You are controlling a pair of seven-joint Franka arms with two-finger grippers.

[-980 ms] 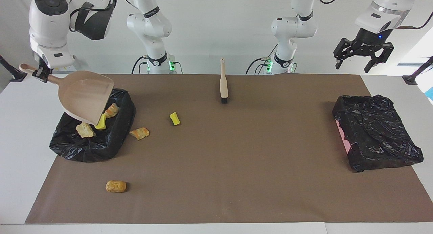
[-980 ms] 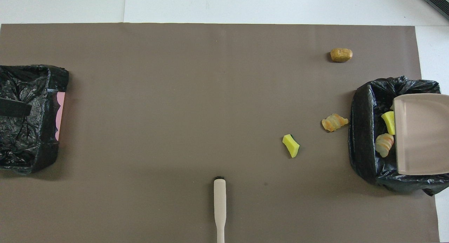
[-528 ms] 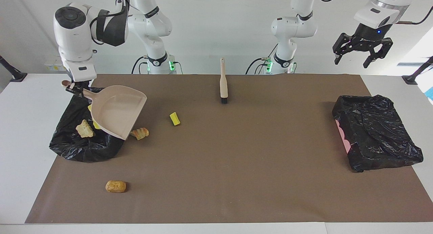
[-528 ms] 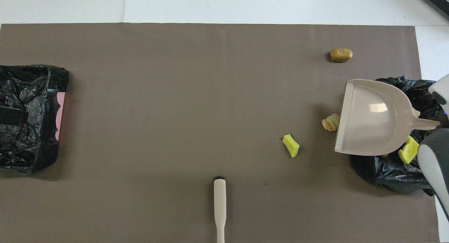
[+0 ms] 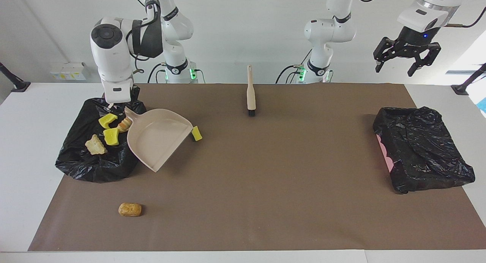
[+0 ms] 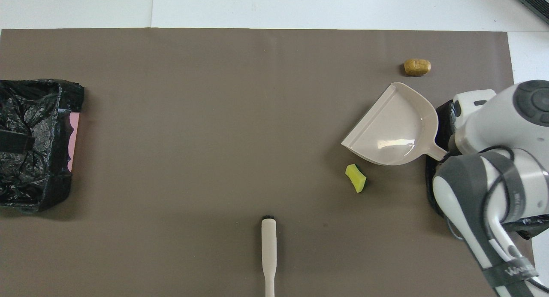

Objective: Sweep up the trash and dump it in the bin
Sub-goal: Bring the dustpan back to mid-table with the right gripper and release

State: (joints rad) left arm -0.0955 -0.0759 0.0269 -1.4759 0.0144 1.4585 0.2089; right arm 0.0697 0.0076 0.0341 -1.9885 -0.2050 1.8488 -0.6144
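My right gripper (image 5: pixel 118 104) is shut on the handle of the beige dustpan (image 5: pixel 157 135) (image 6: pixel 396 129). It holds the pan low over the mat beside the black-bagged bin (image 5: pixel 76 162) (image 6: pixel 431 183) at the right arm's end. Several trash chunks lie in that bin: yellow ones (image 5: pixel 107 120) and tan ones (image 5: pixel 95 146). A yellow chunk (image 5: pixel 196 133) (image 6: pixel 356 178) lies on the mat at the pan's mouth corner. A tan lump (image 5: pixel 130 209) (image 6: pixel 417 67) sits farther from the robots. My left gripper (image 5: pixel 407 63) hangs open and high over the left arm's end.
A beige hand brush (image 5: pixel 250 94) (image 6: pixel 269 254) lies on the brown mat near the robots, midway between the arms. A second black-bagged bin (image 5: pixel 421 149) (image 6: pixel 34 146) stands at the left arm's end of the table.
The right arm swung the dustpan off the bin and down over the mat, turning its mouth outward; it now covers the orange chunk beside the bin. The left gripper rose slightly.
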